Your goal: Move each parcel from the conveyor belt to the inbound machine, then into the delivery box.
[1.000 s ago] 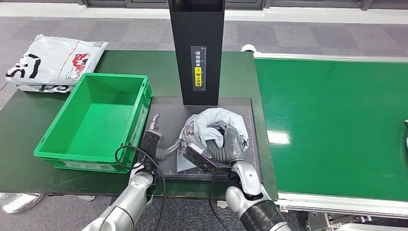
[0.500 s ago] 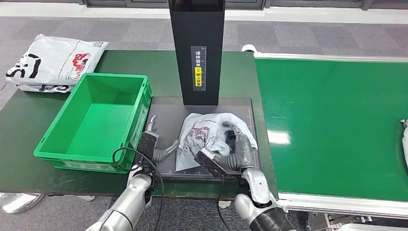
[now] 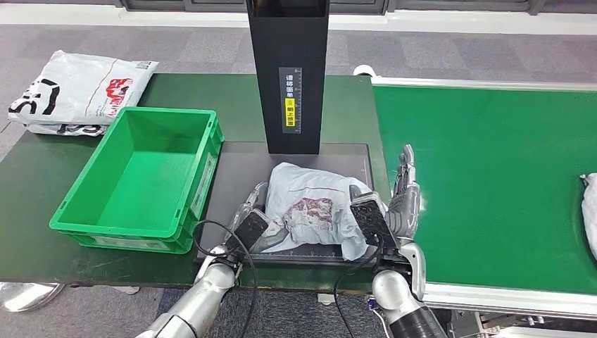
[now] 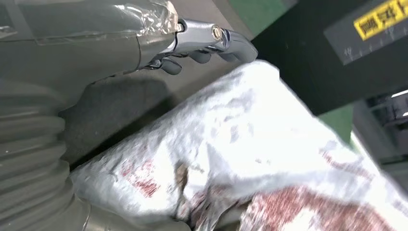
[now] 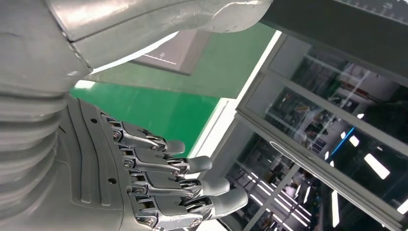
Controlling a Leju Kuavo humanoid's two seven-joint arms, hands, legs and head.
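A crumpled white-grey parcel [image 3: 313,211] with red print lies on the dark plate [image 3: 243,165] of the inbound machine, in front of its black column [image 3: 287,70]. My left hand [image 3: 255,220] rests against the parcel's left edge with fingers stretched out along it. In the left wrist view the parcel [image 4: 269,159] lies close under those straight fingers [image 4: 211,41]. My right hand [image 3: 403,201] stands just right of the parcel, fingers straight and apart, holding nothing. In the right wrist view the right hand [image 5: 159,183] is also empty. Another white parcel [image 3: 590,204] lies on the green conveyor belt [image 3: 493,176] at the right edge.
An empty green crate [image 3: 141,176] stands left of the plate on the dark green table [image 3: 42,183]. A large white printed bag [image 3: 77,91] lies at the table's far left corner. The column rises directly behind the parcel.
My right hand let go of the parcel, moved right and opened with fingers up. My left hand slid right to the parcel's edge. The parcel settled flatter. The conveyor parcel came further in.
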